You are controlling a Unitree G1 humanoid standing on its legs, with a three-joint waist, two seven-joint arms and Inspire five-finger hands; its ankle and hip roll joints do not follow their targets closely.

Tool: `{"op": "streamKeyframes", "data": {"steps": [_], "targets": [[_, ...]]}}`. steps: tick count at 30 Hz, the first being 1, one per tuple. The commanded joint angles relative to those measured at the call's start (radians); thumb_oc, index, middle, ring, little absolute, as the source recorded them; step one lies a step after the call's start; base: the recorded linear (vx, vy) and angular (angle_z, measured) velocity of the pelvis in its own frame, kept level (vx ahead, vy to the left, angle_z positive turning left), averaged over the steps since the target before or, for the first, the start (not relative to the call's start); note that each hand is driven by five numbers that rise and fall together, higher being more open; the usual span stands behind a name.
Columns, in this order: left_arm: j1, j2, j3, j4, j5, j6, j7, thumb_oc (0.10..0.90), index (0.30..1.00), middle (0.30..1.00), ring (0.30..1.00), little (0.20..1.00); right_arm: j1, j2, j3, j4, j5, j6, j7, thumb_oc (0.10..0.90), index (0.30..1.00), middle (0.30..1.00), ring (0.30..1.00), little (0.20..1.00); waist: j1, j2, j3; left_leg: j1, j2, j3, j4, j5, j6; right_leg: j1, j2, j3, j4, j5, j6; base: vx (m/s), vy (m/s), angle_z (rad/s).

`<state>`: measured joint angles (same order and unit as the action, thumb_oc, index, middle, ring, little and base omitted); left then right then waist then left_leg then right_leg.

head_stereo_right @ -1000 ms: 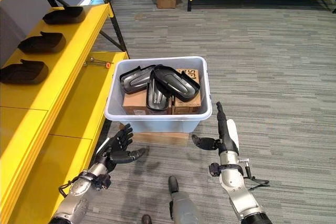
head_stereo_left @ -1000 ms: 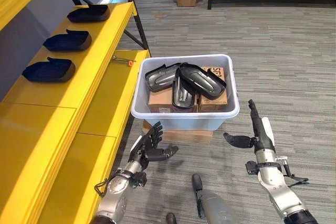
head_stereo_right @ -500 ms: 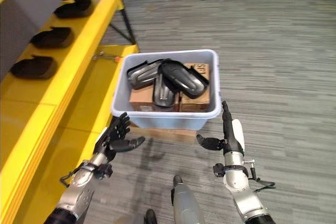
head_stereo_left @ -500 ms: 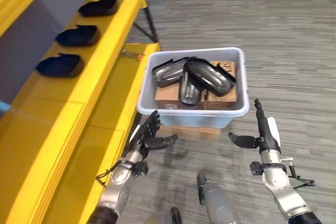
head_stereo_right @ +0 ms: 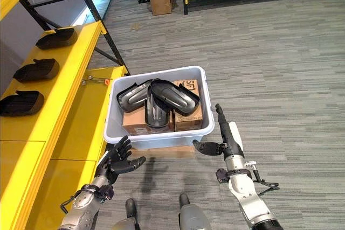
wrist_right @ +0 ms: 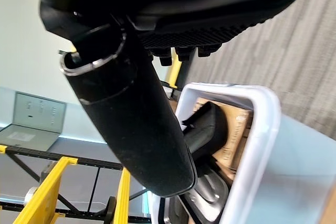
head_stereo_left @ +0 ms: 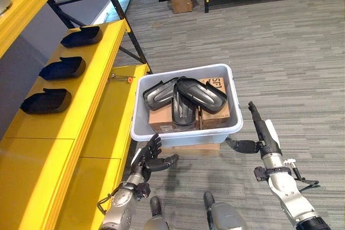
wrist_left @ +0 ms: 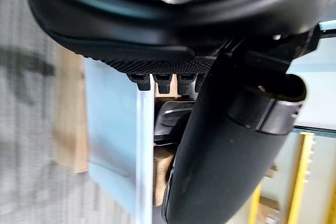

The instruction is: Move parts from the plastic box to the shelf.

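Parts (head_stereo_left: 186, 92) lie heaped in the plastic box (head_stereo_left: 186, 133). Left hand (head_stereo_left: 152, 159) and right hand (head_stereo_left: 259, 136), both released and empty, flank its near wall. Best approach: reach over the rim, take the topmost part.

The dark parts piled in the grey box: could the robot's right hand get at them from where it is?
Probably yes: the right hand, open, is beside the plastic box, whose top is open, and the parts lie uncovered.

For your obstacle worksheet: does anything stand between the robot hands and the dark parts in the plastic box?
Yes. The plastic box's near wall stands between both robot hands, left and right, and the dark parts; they must reach over it.
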<state>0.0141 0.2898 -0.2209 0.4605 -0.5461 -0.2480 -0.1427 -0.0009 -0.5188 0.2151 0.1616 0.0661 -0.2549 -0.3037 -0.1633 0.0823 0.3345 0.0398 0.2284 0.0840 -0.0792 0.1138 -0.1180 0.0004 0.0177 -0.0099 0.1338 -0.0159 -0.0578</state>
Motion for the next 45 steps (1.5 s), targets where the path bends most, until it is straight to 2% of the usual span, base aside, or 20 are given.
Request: {"op": "streamKeyframes", "data": {"steps": [1, 3, 6, 12, 21, 29, 30, 33, 39, 43, 45], "targets": [[-0.015, 0.044, 0.077, -0.115, -0.020, -0.087, -0.015, 0.900, 1.000, 1.000, 1.000, 1.000, -0.015, 0.015, -0.018, -0.088, 0.138, -0.080, 0.063, 0.900, 1.000, 1.000, 1.000, 1.000, 0.009, 0.003, -0.086, -0.002, -0.036, 0.040, 0.063, -0.100, 0.025, 0.032, -0.159, 0.014, 0.014, -0.120, 0.114, 0.08, 0.059, 0.02], [-0.012, 0.054, 0.076, -0.124, -0.024, -0.083, -0.016, 0.900, 1.000, 1.000, 1.000, 1.000, -0.005, 0.026, -0.023, -0.091, 0.182, -0.078, 0.115, 0.900, 1.000, 1.000, 1.000, 1.000, 0.009, -0.004, -0.090, 0.005, -0.046, 0.041, 0.062, -0.112, 0.032, 0.035, -0.163, 0.011, 0.003, -0.113, 0.118, 0.08, 0.015, 0.16], [-0.012, 0.069, 0.078, -0.140, -0.016, -0.071, -0.019, 0.900, 1.000, 1.000, 1.000, 1.000, 0.009, 0.039, -0.017, -0.109, 0.204, -0.057, 0.141, 0.900, 1.000, 1.000, 1.000, 1.000, 0.014, -0.016, -0.096, 0.009, -0.062, 0.036, 0.061, -0.128, 0.044, 0.035, -0.163, 0.007, -0.008, -0.105, 0.121, 0.06, -0.030, 0.08], [-0.015, 0.079, 0.072, -0.167, -0.005, -0.051, -0.022, 0.900, 1.000, 1.000, 1.000, 1.000, 0.012, 0.048, -0.017, -0.107, 0.221, -0.037, 0.133, 0.900, 1.000, 1.000, 1.000, 1.000, 0.019, -0.025, -0.096, 0.008, -0.076, 0.027, 0.069, -0.147, 0.058, 0.036, -0.158, 0.010, -0.014, -0.106, 0.118, 0.05, -0.038, -0.01], [-0.012, 0.081, 0.066, -0.202, -0.013, -0.057, -0.025, 0.900, 1.000, 1.000, 1.000, 1.000, 0.020, 0.037, -0.057, -0.101, 0.206, -0.054, 0.105, 0.900, 1.000, 1.000, 1.000, 1.000, 0.012, -0.022, -0.088, -0.002, -0.091, 0.020, 0.100, -0.163, 0.065, 0.034, -0.152, 0.018, -0.002, -0.114, 0.109, 0.03, -0.019, -0.02], [-0.014, 0.083, 0.066, -0.228, -0.020, -0.036, -0.031, 0.900, 1.000, 1.000, 1.000, 1.000, 0.034, 0.028, -0.081, -0.117, 0.190, -0.036, 0.099, 0.900, 1.000, 1.000, 1.000, 1.000, 0.002, -0.014, -0.093, 0.004, -0.098, 0.022, 0.105, -0.171, 0.069, 0.037, -0.150, 0.024, 0.006, -0.121, 0.108, 0.04, 0.000, -0.01], [-0.166, 0.081, -0.003, -0.130, 0.122, 0.164, 0.093, 0.900, 1.000, 1.000, 1.000, 1.000, 0.002, 0.078, -0.041, 0.051, 0.349, -0.005, 0.400, 0.900, 1.000, 1.000, 1.000, 1.000, 0.044, -0.056, -0.136, -0.005, -0.116, 0.049, 0.109, -0.184, 0.102, -0.014, -0.181, -0.157, 0.047, -0.097, 0.133, 0.00, 0.000, 0.00], [-0.151, 0.073, 0.008, -0.129, 0.119, 0.130, 0.107, 0.900, 1.000, 1.000, 1.000, 1.000, -0.006, 0.079, -0.028, 0.062, 0.367, 0.008, 0.406, 0.900, 1.000, 1.000, 1.000, 1.000, 0.050, -0.064, -0.138, 0.011, -0.112, 0.064, 0.102, -0.187, 0.099, 0.006, -0.176, -0.158, 0.016, -0.088, 0.133, 0.01, -0.020, 0.11], [-0.116, 0.061, 0.013, -0.150, 0.121, 0.128, 0.085, 0.900, 1.000, 1.000, 1.000, 1.000, -0.008, 0.093, -0.016, 0.090, 0.353, 0.007, 0.402, 0.900, 1.000, 1.000, 1.000, 1.000, 0.061, -0.067, -0.143, 0.028, -0.099, 0.076, 0.098, -0.184, 0.094, 0.037, -0.173, -0.163, -0.008, -0.083, 0.131, 0.00, -0.027, -0.01], [-0.102, 0.064, 0.019, -0.161, 0.107, 0.072, 0.090, 0.900, 1.000, 1.000, 1.000, 1.000, -0.008, 0.093, -0.011, 0.094, 0.332, 0.017, 0.356, 0.900, 1.000, 1.000, 1.000, 1.000, 0.063, -0.071, -0.140, 0.032, -0.094, 0.081, 0.107, -0.188, 0.093, 0.048, -0.172, -0.162, -0.006, -0.089, 0.129, 0.00, -0.015, 0.02], [-0.097, 0.062, 0.021, -0.165, 0.113, 0.064, 0.095, 0.900, 1.000, 1.000, 1.000, 1.000, -0.007, 0.097, -0.012, 0.100, 0.320, 0.010, 0.340, 0.900, 1.000, 1.000, 1.000, 1.000, 0.062, -0.073, -0.140, 0.037, -0.091, 0.083, 0.108, -0.189, 0.093, 0.053, -0.170, -0.158, -0.009, -0.088, 0.129, 0.00, -0.012, -0.02]]}}
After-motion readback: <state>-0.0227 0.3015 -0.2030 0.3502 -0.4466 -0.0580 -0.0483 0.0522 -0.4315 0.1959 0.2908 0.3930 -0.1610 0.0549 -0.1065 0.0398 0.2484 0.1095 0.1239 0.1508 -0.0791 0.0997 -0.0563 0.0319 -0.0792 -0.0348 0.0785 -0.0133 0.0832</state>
